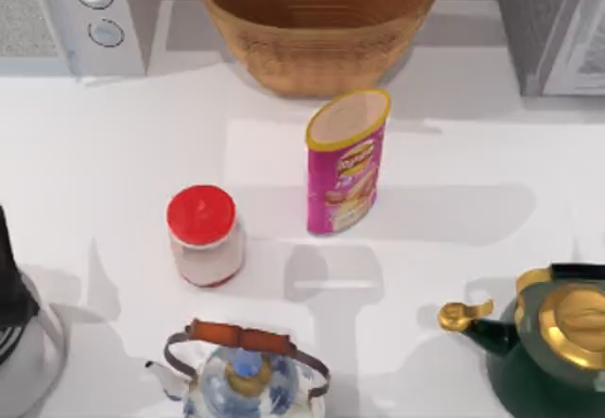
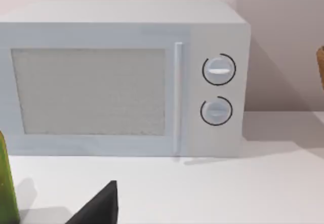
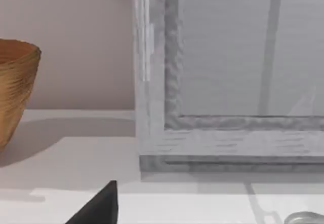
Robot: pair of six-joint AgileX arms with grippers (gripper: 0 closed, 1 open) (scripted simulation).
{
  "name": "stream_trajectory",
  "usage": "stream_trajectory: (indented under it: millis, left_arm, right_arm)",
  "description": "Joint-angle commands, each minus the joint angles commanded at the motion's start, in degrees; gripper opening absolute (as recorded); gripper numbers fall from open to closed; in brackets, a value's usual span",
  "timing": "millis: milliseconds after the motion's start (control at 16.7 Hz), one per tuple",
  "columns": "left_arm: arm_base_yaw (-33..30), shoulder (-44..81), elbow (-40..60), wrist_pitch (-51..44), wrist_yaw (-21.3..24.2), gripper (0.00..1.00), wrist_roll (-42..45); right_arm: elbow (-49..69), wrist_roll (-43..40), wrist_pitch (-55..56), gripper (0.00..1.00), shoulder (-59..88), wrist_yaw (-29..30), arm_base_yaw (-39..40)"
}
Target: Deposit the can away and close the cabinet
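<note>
Of the left claw [image 2: 98,206] only a dark tip shows at the edge of the left wrist view, above the white counter [image 2: 212,188], so I cannot tell if it is wide or narrow; it faces the microwave [image 2: 121,79], which stands closed at the back left. The right claw [image 3: 98,206] shows the same dark tip, state also not clear, and it faces the grey cabinet [image 3: 228,72] at the back right. The can [image 1: 346,163], pink with a yellow rim, stands upright in the middle of the counter, just in front of the wicker basket [image 1: 317,26]. Near it to the left is a jar with a red lid [image 1: 203,235]. At the front edge stand a white-blue teapot [image 1: 241,375] and a green kettle [image 1: 548,347]
</note>
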Motion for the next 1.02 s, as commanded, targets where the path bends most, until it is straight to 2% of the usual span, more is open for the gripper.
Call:
stream_trajectory:
  millis: [240,480,1020]
  left_arm:
    - [0.0,0.0,0.0,0.0,0.0,1.0,0.0]
    - [0.0,0.0,0.0,0.0,0.0,1.0,0.0]
    - [0.0,0.0,0.0,0.0,0.0,1.0,0.0]
  right_arm:
    - [1.73,-0.44,-0.34,1.0,1.89,-0.23,-0.79]
    - [10.88,-2.23,-2.13,1.0,12.44,-1.76,-4.25]
    - [35.24,-7.26,-6.78,1.0,61.14,-7.87,-12.79]
